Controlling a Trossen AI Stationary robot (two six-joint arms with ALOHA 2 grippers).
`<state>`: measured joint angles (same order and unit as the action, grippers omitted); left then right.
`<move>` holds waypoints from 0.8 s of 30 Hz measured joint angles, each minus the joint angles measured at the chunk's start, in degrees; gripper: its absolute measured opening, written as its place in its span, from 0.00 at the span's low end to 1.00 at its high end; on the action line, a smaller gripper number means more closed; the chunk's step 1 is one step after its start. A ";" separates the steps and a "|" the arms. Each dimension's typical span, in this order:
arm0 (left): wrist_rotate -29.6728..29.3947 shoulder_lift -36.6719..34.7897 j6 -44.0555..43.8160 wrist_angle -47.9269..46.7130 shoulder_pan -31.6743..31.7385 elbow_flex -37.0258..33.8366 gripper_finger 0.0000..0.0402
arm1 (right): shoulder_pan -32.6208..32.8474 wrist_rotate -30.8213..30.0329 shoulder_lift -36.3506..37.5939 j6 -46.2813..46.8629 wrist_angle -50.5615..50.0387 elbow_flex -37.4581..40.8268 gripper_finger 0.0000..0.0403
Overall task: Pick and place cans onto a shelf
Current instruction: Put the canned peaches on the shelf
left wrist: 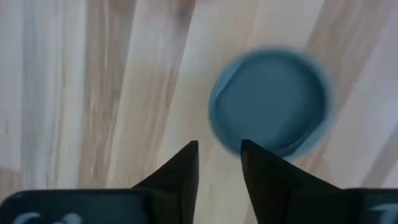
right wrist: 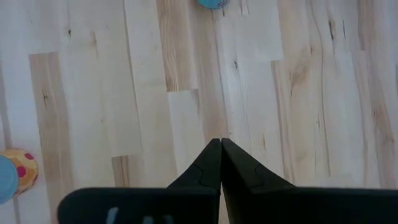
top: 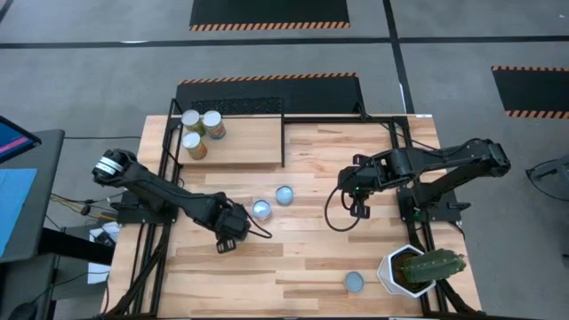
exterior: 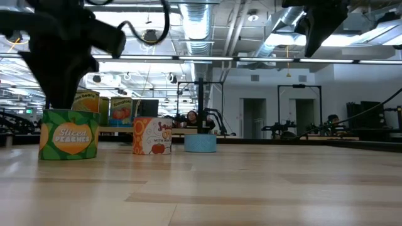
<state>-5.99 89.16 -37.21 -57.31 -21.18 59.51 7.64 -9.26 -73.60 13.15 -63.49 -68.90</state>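
Note:
Three white-topped cans (top: 200,131) stand on the light-wood shelf (top: 244,142) at the far left. Four blue-topped cans stand on the tabletop: one (top: 262,210) by my left gripper, two (top: 284,195) just beyond it, one (top: 354,282) near the front edge. My left gripper (top: 242,222) hovers beside the nearest can (left wrist: 270,102), its fingers (left wrist: 219,149) slightly apart and holding nothing. My right gripper (top: 359,210) is shut and empty (right wrist: 221,144) above bare planks at mid-right.
A white pot with a cactus (top: 416,268) stands at the front right corner. Black rods (top: 283,133) frame the shelf. In the low view three of the table cans stand in a row: green (exterior: 69,134), orange-white (exterior: 152,135), blue (exterior: 201,143).

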 joint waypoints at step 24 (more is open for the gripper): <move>-2.64 0.80 -2.25 6.64 0.19 -3.52 0.32 | 0.00 0.11 0.00 -0.02 0.18 0.00 0.07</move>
<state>-8.63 89.96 -39.46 -50.67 -20.99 55.99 7.64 -9.15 -73.60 13.13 -63.31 -68.90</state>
